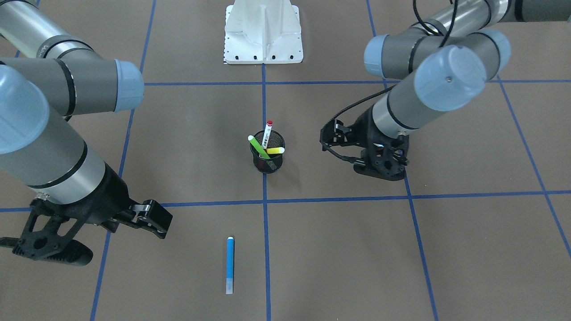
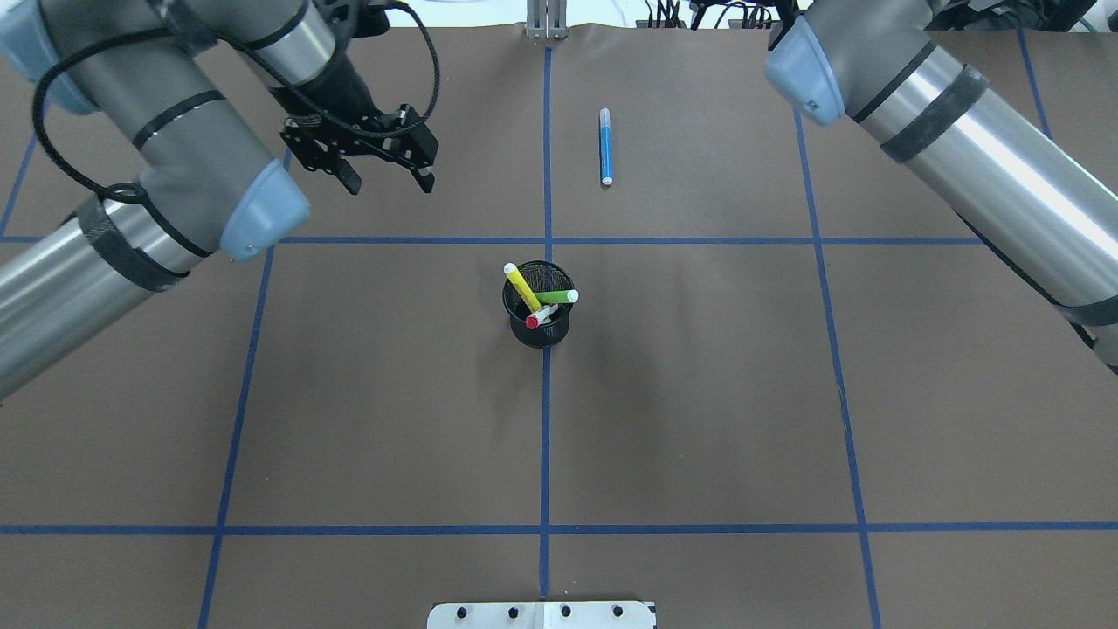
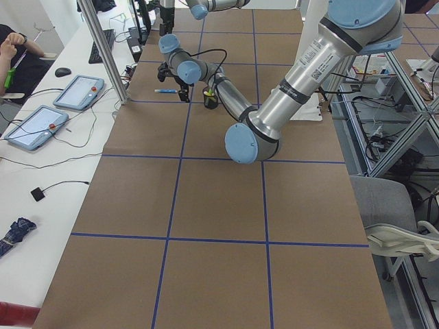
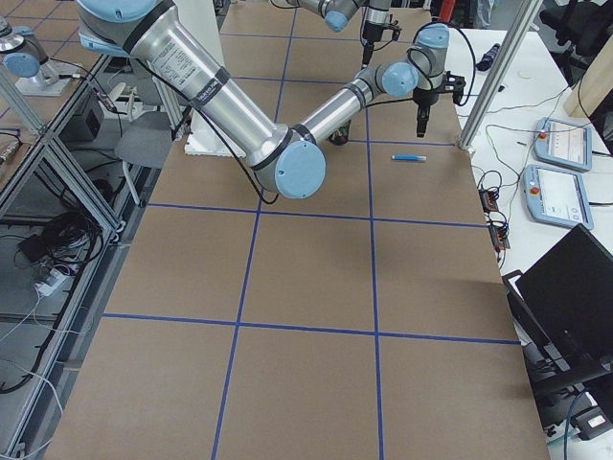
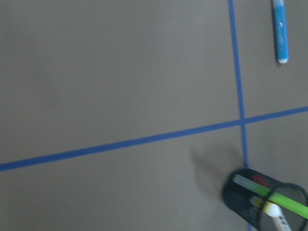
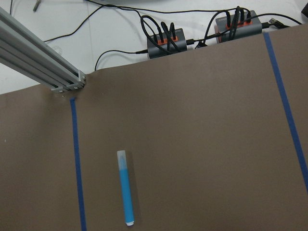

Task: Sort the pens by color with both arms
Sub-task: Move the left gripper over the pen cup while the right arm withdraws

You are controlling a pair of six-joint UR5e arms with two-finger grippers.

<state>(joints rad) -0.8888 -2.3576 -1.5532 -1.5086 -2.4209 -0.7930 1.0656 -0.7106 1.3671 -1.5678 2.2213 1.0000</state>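
Note:
A blue pen [image 1: 230, 265] [image 2: 604, 146] [image 6: 126, 192] lies flat on the brown table, far from the robot and just on its right of the centre tape line. A black mesh cup [image 1: 267, 166] [image 2: 541, 334] at mid-table holds a green pen [image 1: 258, 146], a yellow pen [image 1: 275, 150] and a white pen with a red cap [image 1: 267, 131]. My left gripper [image 2: 387, 182] [image 1: 325, 140] hovers open and empty beyond the cup on the left side. My right gripper [image 1: 163, 220] hangs beside the blue pen without touching it. Its fingers look apart and hold nothing.
Blue tape lines divide the table into squares. The white pedestal base [image 1: 263, 35] stands at the robot's edge. An aluminium post [image 6: 38, 62] and cabled boxes [image 6: 166, 41] sit at the far edge. A person [image 3: 14, 48] sits at a side desk with tablets [image 3: 79, 92].

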